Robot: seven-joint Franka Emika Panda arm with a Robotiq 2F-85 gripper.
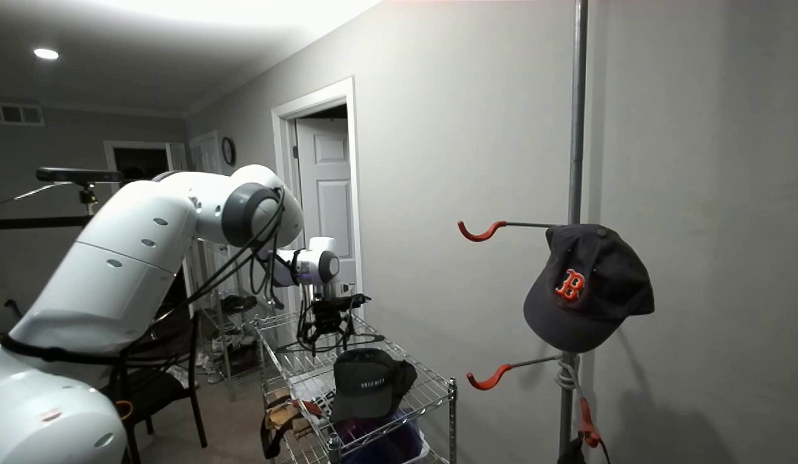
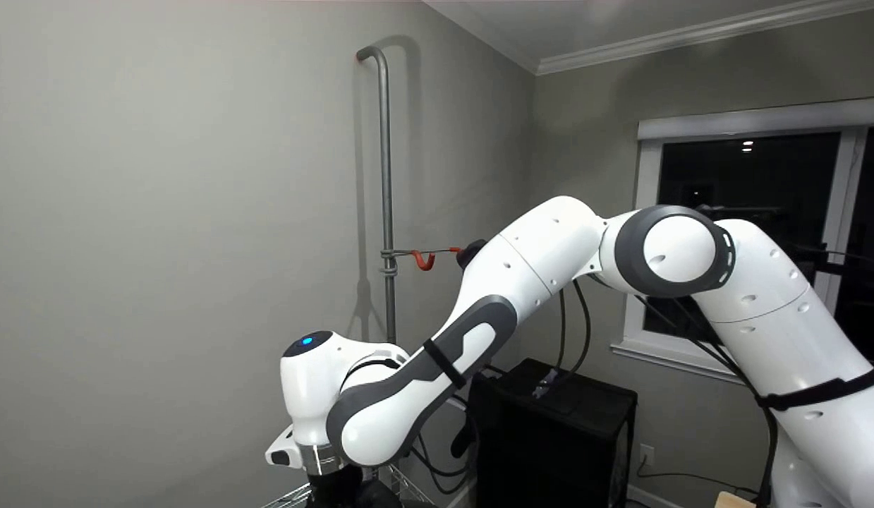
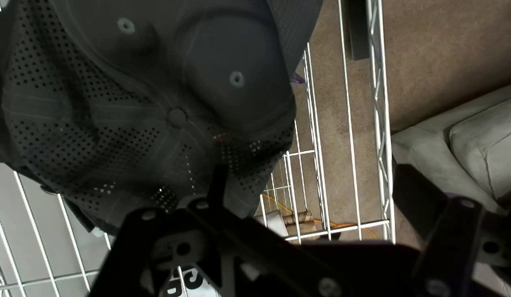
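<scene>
Its jaws spread and holding nothing, the gripper (image 3: 311,185) hangs near a dark cap (image 3: 156,111) resting crown-up on a wire rack (image 1: 453,415) that takes its weight from below; a B-marked cap (image 1: 592,287) hangs by a pole (image 1: 577,129), presumably propped from inside.

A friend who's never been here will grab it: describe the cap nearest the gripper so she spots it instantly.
Start at the white robot arm: its gripper hangs above a wire rack. The dark cap sits on that rack. Small pale lettering and perforated panels set it apart from the cap with the orange B hanging at the pole.
</scene>
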